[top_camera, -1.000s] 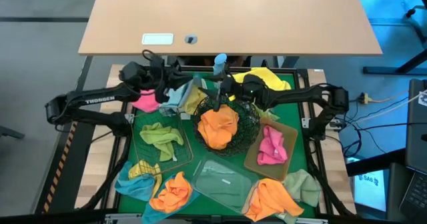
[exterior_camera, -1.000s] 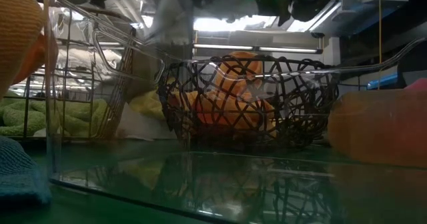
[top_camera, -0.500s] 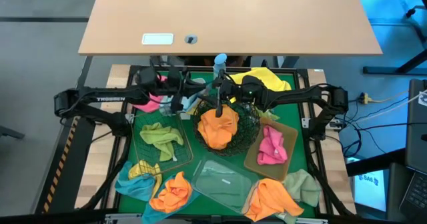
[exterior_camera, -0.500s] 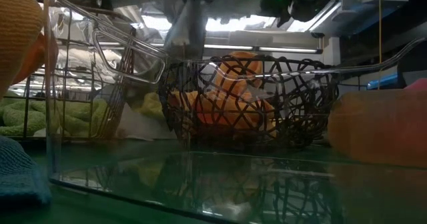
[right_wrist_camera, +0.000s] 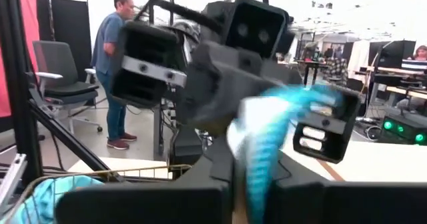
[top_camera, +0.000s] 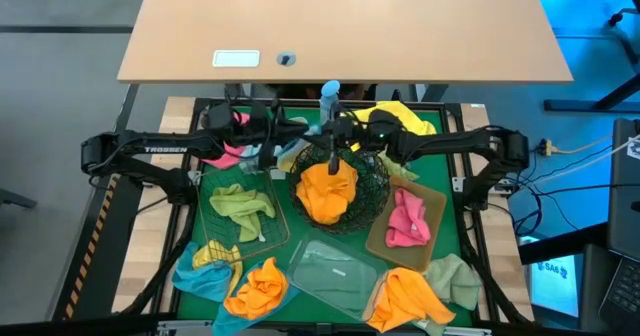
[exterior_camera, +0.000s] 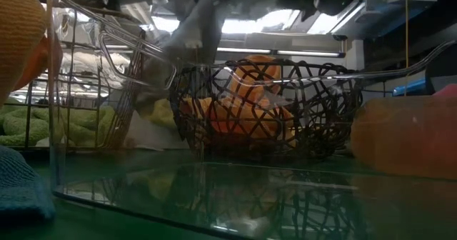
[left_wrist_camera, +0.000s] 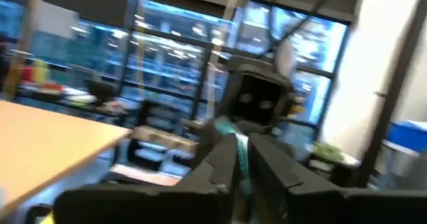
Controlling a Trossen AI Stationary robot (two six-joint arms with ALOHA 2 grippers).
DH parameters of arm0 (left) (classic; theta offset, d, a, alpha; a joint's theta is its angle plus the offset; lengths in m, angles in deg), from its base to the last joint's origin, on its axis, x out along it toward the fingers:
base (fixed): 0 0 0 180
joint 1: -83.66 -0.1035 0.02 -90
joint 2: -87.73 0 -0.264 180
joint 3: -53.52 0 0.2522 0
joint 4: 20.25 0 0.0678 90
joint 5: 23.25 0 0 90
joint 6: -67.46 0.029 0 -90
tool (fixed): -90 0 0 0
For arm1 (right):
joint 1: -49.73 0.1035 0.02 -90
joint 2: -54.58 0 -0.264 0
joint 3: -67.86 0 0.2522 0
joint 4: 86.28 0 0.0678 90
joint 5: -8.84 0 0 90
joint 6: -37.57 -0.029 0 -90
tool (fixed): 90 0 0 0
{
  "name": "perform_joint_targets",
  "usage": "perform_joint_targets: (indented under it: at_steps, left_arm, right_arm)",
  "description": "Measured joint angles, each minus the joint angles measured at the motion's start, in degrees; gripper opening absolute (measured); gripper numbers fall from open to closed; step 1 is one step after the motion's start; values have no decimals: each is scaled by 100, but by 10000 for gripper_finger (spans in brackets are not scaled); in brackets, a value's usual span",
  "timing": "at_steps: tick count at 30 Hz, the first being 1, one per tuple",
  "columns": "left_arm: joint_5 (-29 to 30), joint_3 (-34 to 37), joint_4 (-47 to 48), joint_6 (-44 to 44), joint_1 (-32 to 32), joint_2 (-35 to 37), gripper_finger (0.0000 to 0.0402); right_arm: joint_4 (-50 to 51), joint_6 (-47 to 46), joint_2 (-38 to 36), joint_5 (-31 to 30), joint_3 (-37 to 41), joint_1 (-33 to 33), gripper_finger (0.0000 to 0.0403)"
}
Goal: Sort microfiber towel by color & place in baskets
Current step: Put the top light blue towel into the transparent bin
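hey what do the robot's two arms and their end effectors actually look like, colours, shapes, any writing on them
Both arms are dark, near black, built of slim tubular links with chunky joints. The left arm carries white lettering along its link. Each wrist has a boxy black camera housing. The left end effector and the right end effector each have two flat, dark, blocky fingers.

Round black wire bowl (top_camera: pixel 375 189) at mat center holds a crumpled orange towel (top_camera: pixel 327 193). Rectangular wire basket (top_camera: pixel 205 224) to its left holds pale green towel (top_camera: pixel 240 203). Tan tray (top_camera: pixel 436 211) on the right holds pink towel (top_camera: pixel 405 221). Clear plastic tray (top_camera: pixel 335 271) near center, contents unclear. Loose on mat: orange towel (top_camera: pixel 257 286) near left, blue towel (top_camera: pixel 197 276) beside it, another orange towel (top_camera: pixel 410 296) near right, green towel (top_camera: pixel 458 279) beside that, yellow towel (top_camera: pixel 400 116) far right, pink towel (top_camera: pixel 222 150) far left. Light blue towel (right_wrist_camera: pixel 267 141) pinched between both grippers, above the bowl's far rim.
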Motion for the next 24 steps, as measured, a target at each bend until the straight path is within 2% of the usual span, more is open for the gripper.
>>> perform_joint_targets:
  at_steps: [4,6,15,24]
  left_arm:
    - [974,0,73,-22,-5,-7,65]
    - [1235,0,67,18,-7,-4,74]
    - [1223,0,87,461,-20,-4,79]
    - [1215,0,113,462,-20,-4,78]
  right_arm:
    - [395,-28,-473,35,-2,7,8]
    - [588,-144,-710,37,-2,7,10]
    - [710,-195,-1755,177,-2,4,3]
    - [676,-1235,-2555,1271,-4,111,3]
